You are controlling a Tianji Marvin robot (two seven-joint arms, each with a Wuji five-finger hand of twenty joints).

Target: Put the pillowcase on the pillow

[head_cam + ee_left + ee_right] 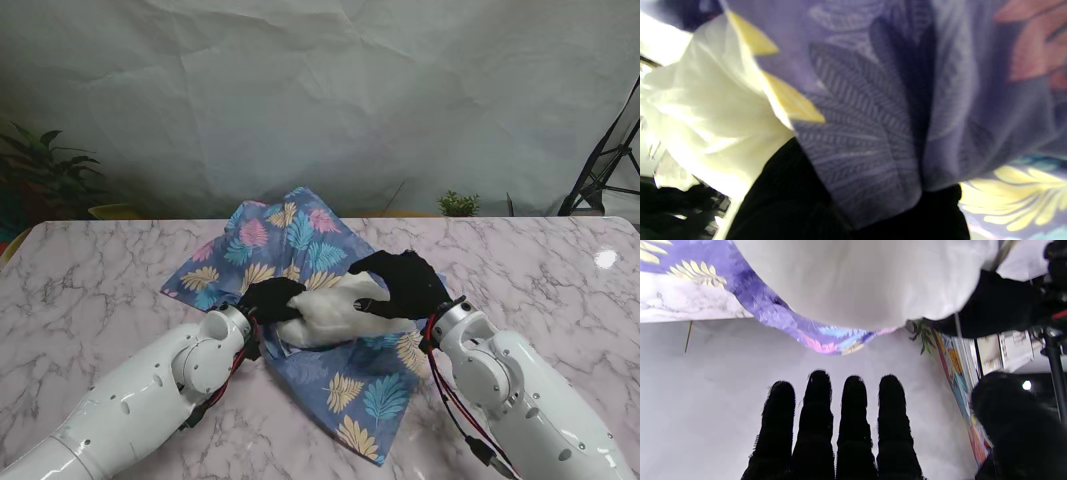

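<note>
- The pillowcase point(300, 260), blue with coloured leaves, lies crumpled in the middle of the marble table point(90, 280).
- The white pillow point(335, 315) lies on top of it, only partly covered by the cloth.
- The left hand point(270, 298) is clenched on a fold of the pillowcase at the pillow's left end; the wrist view shows cloth draped over the black fingers point(790, 200).
- The right hand point(405, 282) hovers over the pillow's right end with straight, spread fingers point(853, 426), grasping nothing.
- I judge the step is the inserting of the pillow, about halfway.
- Next, the right hand should press the pillow deeper while the left holds the opening wide.
</note>
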